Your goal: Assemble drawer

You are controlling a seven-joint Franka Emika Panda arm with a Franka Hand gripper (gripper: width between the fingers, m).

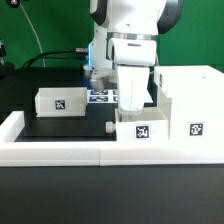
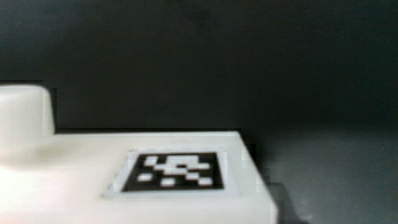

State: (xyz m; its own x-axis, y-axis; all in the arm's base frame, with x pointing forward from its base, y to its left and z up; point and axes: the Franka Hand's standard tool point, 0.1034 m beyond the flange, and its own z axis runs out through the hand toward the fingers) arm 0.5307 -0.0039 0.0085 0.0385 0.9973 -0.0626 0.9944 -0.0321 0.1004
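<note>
Gripper hangs over a tray beside the housing at the bench's near edge; its opening cannot be told. Descending off-centre, a finger could strike the rim and shove the tray.

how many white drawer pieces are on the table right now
3. One small tray on the exterior view's left, a second tray in the middle under the arm, the tall housing on that view's right. The arm may hide more.
</note>
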